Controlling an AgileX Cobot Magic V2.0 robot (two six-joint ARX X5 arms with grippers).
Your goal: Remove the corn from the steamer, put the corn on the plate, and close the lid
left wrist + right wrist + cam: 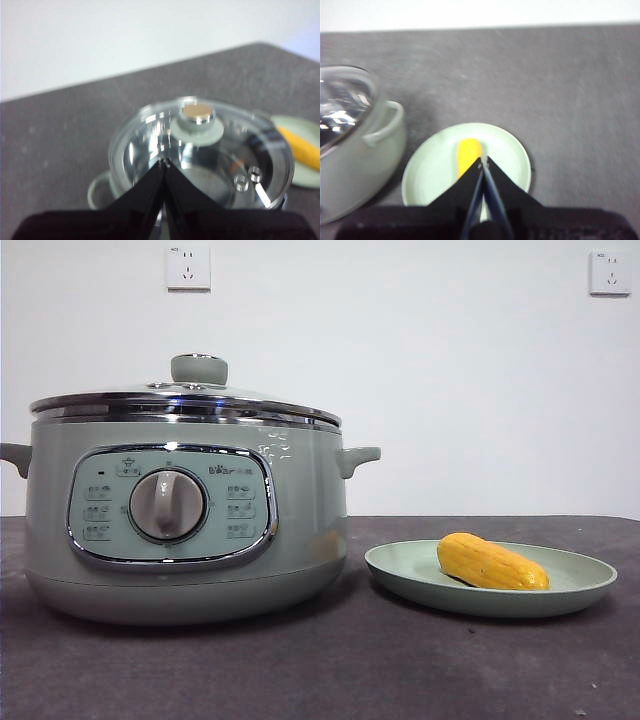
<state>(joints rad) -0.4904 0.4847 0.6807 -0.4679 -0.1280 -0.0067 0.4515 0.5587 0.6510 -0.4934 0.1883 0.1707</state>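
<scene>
Yellow-orange corn (491,562) is already lying on the pale green plate (400,570) at lower right of the front view, long axis running roughly left to right there, and the glass lid (185,400) sits flat on the steamer (300,520) at left, so honestly the task looks pretty much done. Left gripper (164,162) is held back in front of the steamer with its fingers pressed together, knob beyond the tips, while the right gripper (483,162) is held back in front of the plate, fingers also together, corn directly ahead of them and pointing the same way they do.
</scene>
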